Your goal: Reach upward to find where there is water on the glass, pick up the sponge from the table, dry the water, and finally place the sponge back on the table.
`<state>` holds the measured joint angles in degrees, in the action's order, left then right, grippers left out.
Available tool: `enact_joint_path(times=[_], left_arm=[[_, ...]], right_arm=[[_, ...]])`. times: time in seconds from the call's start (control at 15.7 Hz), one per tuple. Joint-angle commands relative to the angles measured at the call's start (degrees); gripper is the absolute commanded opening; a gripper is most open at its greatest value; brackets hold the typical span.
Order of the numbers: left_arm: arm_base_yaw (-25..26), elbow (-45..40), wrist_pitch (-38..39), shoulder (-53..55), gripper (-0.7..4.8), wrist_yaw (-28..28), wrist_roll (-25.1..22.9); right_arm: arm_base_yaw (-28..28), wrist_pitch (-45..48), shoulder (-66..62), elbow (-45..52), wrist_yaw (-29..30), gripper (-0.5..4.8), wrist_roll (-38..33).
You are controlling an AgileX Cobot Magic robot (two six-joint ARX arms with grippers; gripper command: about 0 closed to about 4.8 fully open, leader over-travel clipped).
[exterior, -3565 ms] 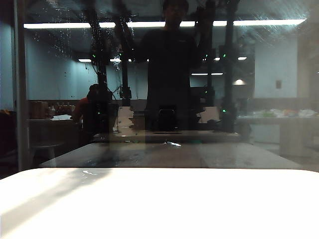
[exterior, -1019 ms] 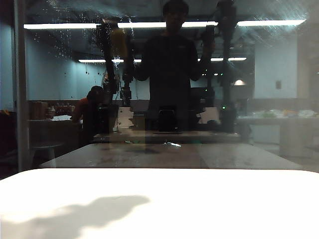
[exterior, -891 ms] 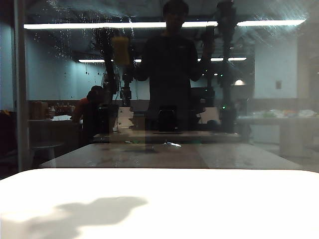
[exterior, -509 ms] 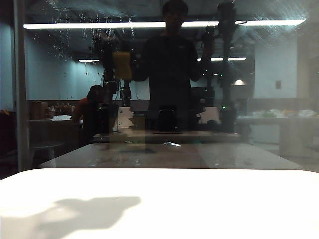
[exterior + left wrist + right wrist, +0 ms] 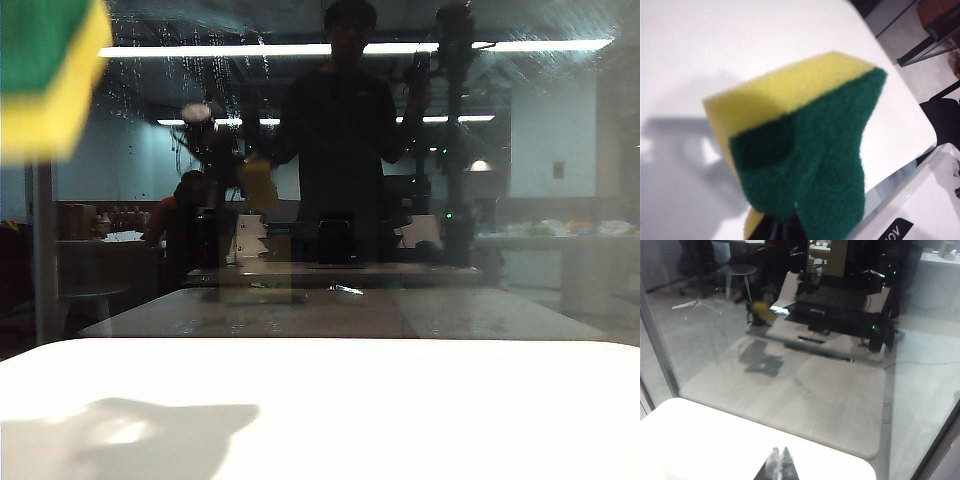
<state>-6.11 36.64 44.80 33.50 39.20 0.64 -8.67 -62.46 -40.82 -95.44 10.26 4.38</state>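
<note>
The sponge [image 5: 45, 70], yellow foam with a green scouring layer, shows blurred at the upper left of the exterior view, raised in front of the glass [image 5: 400, 200]. In the left wrist view the sponge [image 5: 805, 150] fills the middle of the frame, and my left gripper [image 5: 790, 227] is shut on its pinched end, high above the white table [image 5: 715, 40]. Water [image 5: 190, 75] clings to the upper left of the pane as fine droplets and drip streaks. My right gripper [image 5: 780, 454] is shut and empty, high over the table [image 5: 700, 440] near the glass [image 5: 790, 365].
A grey vertical frame strip [image 5: 40, 250] runs down the pane's left side. The glass mirrors the arms, a standing person and the sponge's dim reflection [image 5: 258, 185]. The gripper and sponge cast a shadow [image 5: 150, 430] on the front left of the table [image 5: 420, 410].
The sponge has come into the exterior view at the upper left. Its reflection in the glass has slid downward. The shadow on the table has shifted. The right arm has moved.
</note>
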Motion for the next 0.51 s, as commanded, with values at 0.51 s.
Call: enact_joint_path(times=[0.51], left_arm=[[-0.1, -6.8, -13.4, 21.9, -0.06, 2.2, 9.5]], right_arm=[[0.0, -0.8, 0.0, -0.2, -0.1, -0.06, 0.2]])
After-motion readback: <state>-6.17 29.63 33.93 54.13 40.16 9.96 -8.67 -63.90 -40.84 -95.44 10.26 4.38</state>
